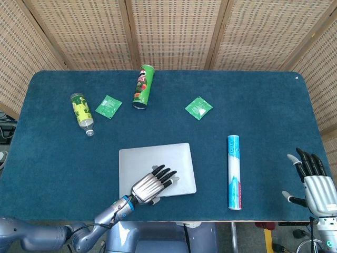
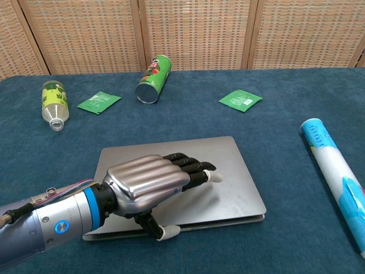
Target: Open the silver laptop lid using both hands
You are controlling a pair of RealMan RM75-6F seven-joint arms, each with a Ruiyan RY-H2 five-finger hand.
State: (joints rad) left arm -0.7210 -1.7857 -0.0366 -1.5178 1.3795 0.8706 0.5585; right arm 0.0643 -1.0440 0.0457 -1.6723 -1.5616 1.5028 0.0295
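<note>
The silver laptop (image 1: pixel 154 160) lies near the table's front edge, its lid (image 2: pixel 228 165) raised a crack at the front so the base shows beneath. My left hand (image 1: pixel 150 185) rests on the lid with its fingers flat on top; in the chest view this left hand (image 2: pixel 149 184) has its thumb hooked at the lid's front edge. My right hand (image 1: pixel 317 184) hovers off the table's right end, fingers spread and holding nothing, far from the laptop.
A blue-and-white tube (image 1: pixel 235 172) lies right of the laptop. At the back lie a green chip can (image 1: pixel 142 87), a plastic bottle (image 1: pixel 80 112) and two green packets (image 1: pixel 108 107) (image 1: pixel 198 108). The table's front edge (image 1: pixel 210 220) is just in front of the laptop.
</note>
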